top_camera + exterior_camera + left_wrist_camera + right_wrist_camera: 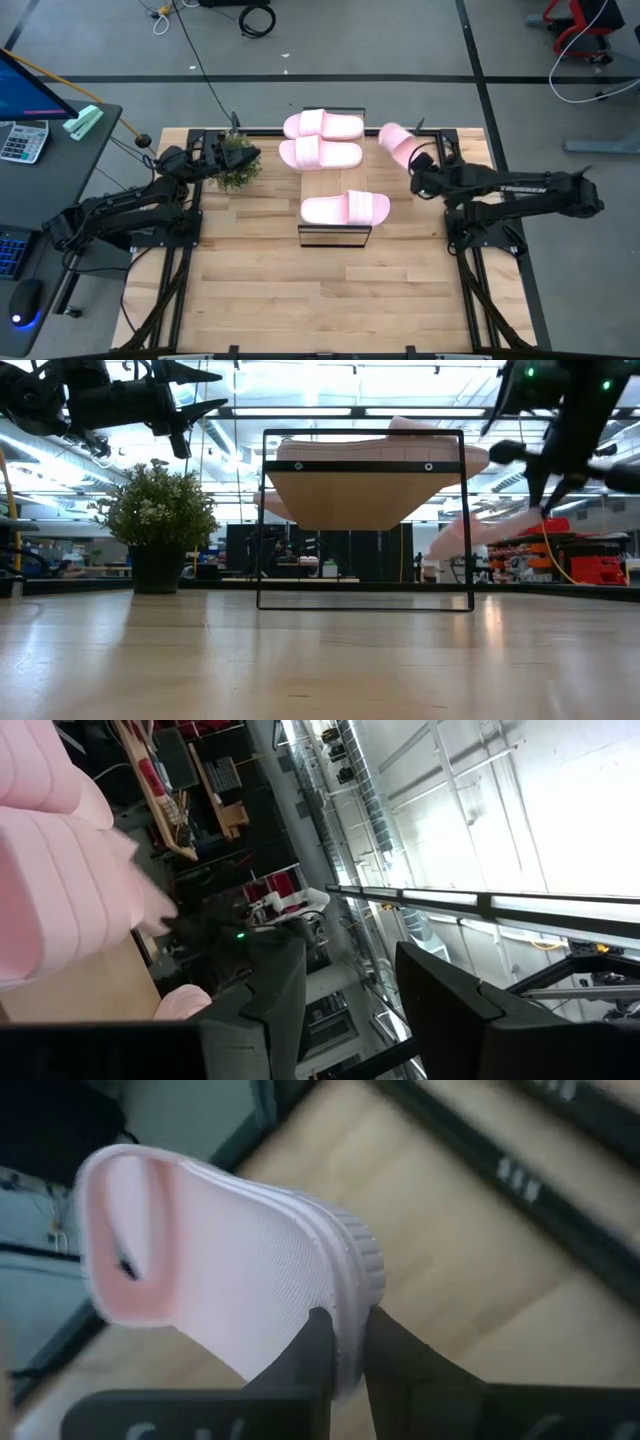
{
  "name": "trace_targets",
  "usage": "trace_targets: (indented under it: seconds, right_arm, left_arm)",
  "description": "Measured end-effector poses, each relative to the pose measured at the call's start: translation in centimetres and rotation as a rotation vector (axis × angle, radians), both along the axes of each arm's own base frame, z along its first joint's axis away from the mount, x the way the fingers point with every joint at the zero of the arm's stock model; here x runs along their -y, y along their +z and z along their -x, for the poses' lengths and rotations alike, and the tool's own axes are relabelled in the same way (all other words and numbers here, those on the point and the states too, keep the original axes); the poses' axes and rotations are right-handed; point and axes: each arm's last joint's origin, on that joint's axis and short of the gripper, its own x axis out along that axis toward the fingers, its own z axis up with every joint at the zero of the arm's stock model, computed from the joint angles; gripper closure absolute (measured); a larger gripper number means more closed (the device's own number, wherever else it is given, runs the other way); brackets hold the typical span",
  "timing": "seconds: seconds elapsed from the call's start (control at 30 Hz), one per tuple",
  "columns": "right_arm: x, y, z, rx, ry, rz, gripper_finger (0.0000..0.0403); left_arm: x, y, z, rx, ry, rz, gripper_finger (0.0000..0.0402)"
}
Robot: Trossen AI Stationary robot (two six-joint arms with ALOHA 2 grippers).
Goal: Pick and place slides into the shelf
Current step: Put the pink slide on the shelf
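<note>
High view shows three pink slides (pixel 330 153) lying on the shelf (pixel 335 235), while the right gripper (pixel 416 166), just beside the shelf's right edge, is pinched tight on the rim of a fourth slide (pixel 250 1270) held off the table. Well to the shelf's left, the left gripper (pixel 222 157) hovers above a small potted plant (pixel 238 170), its fingers (pixel 440 1010) parted and holding nothing.
</note>
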Motion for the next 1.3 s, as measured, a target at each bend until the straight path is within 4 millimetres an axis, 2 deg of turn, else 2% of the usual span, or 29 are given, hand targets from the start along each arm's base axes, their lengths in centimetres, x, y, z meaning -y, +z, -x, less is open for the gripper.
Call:
trace_targets:
  seconds: [0.33, 0.53, 0.73, 0.9, 1.07, 1.17, 1.3]
  right_arm:
    - [0.1, 6.5, -0.2, 0.105, -0.022, 0.309, 0.0364]
    - [-0.6, 9.1, -1.4, 0.294, -0.091, 0.559, 0.0364]
    - [-1.9, 10.4, -3.8, 0.557, -0.174, 0.685, 0.0368]
    - [-3.3, 10.7, -6.0, 0.662, -0.128, 0.663, 0.0368]
    - [-4.9, 10.9, -8.1, 0.749, -0.06, 0.622, 0.0368]
    - [-5.2, 11.2, -9.3, 0.777, -0.042, 0.624, 0.0368]
    - [-5.1, 11.2, -11.0, 0.803, 0.01, 0.615, 0.0369]
  left_arm:
    - [0.0, 0.0, 0.0, 0.0, 0.001, -0.002, 0.0239]
    - [0.0, 0.0, 0.0, 0.0, 0.001, -0.002, 0.0239]
    - [0.0, 0.0, 0.0, -0.001, 0.003, -0.001, 0.0239]
    - [-0.1, 0.0, 0.0, 0.005, 0.027, 0.007, 0.0239]
    - [-0.4, 0.3, 0.2, 0.054, 0.145, 0.03, 0.0239]
    - [-0.6, 0.9, 0.5, 0.104, 0.256, 0.02, 0.0239]
    - [-0.9, 3.0, 0.5, 0.157, 0.367, -0.034, 0.0239]
